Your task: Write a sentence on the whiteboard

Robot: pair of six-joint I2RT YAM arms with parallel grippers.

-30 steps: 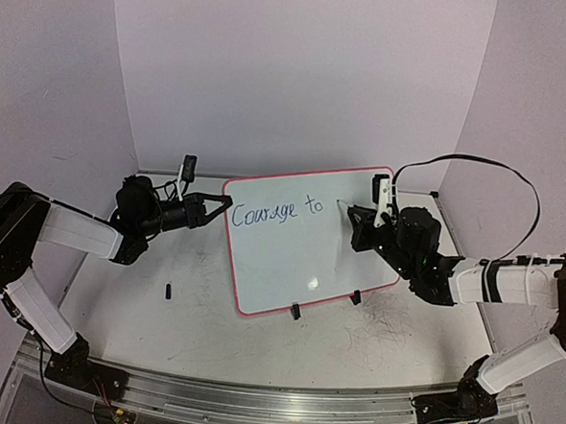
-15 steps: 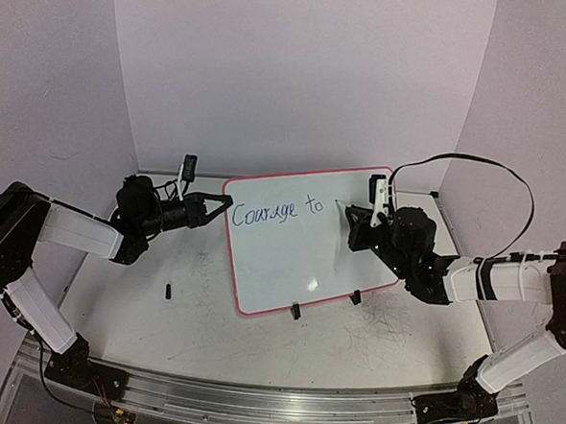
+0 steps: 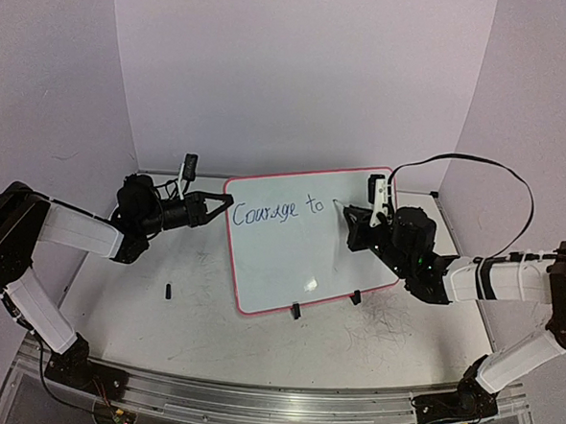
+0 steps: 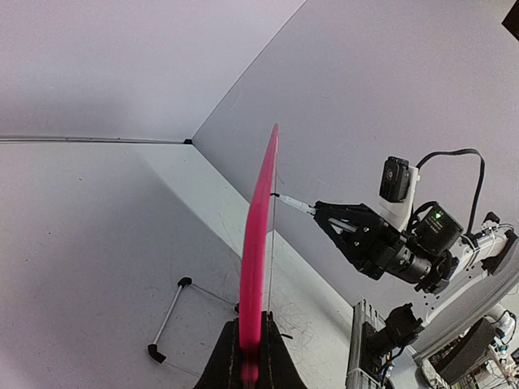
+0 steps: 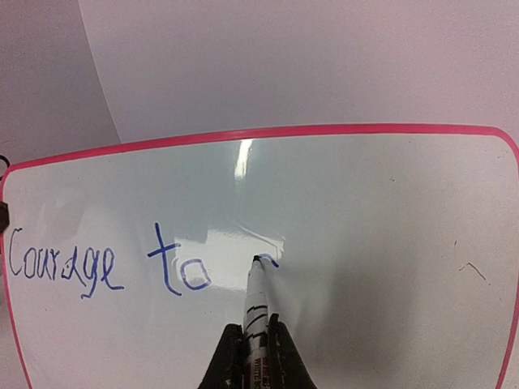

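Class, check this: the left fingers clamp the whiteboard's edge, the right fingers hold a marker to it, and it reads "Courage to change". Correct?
Not quite: the sentence on the whiteboard reads only "Courage to", with the marker touching just past it, as the right wrist view shows. The rest stands.

Saw a scuffed grey-white tabletop [image 3: 381, 343] across mid-frame, with a small black piece [image 3: 168, 290] lying lower left of centre. Noted pale lilac walls [image 3: 301, 69] above and a metal rail [image 3: 253, 395] along the bottom edge.
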